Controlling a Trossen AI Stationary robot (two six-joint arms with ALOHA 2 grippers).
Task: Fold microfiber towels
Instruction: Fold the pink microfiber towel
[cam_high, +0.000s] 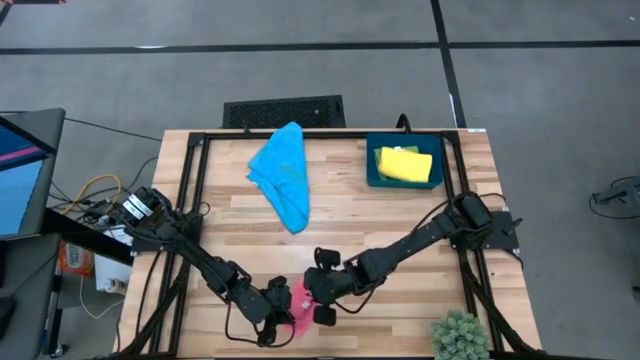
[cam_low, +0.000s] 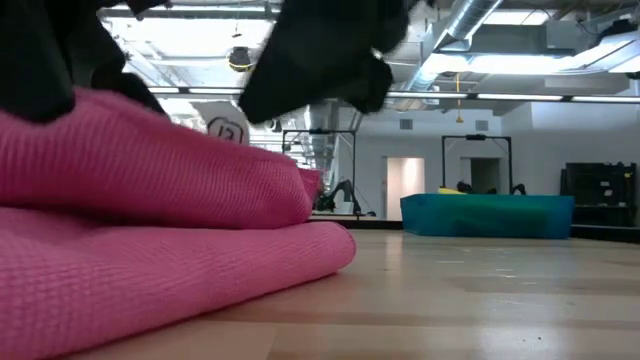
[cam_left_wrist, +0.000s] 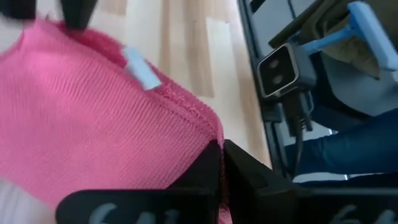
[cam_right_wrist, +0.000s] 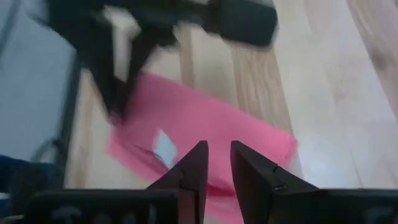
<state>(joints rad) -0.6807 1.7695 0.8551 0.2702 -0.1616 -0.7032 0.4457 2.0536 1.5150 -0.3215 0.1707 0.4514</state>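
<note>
A pink microfiber towel (cam_high: 299, 300) lies folded near the table's front edge, its upper layer (cam_low: 150, 160) humped over the lower one (cam_low: 180, 270). My left gripper (cam_high: 281, 304) is at its left side, shut on it. My right gripper (cam_right_wrist: 216, 163) hovers just right of and above the towel with a narrow gap between its fingers and nothing in it. A bright blue towel (cam_high: 282, 172) lies crumpled at the far middle of the table. A yellow towel (cam_high: 405, 163) lies folded in the dark blue tray (cam_high: 374, 172). My left gripper pinches the pink towel's hemmed edge (cam_left_wrist: 214, 132) between its two shut fingers. It comes slanting down from the table's left. The held upper layer stands raised over the lower layer, which lies on the table.
The tray stands at the far right. A small green plant (cam_high: 460, 336) sits at the near right corner. A black frame (cam_high: 192, 170) runs along the table's sides. Bare wood (cam_high: 390, 220) lies between the towels.
</note>
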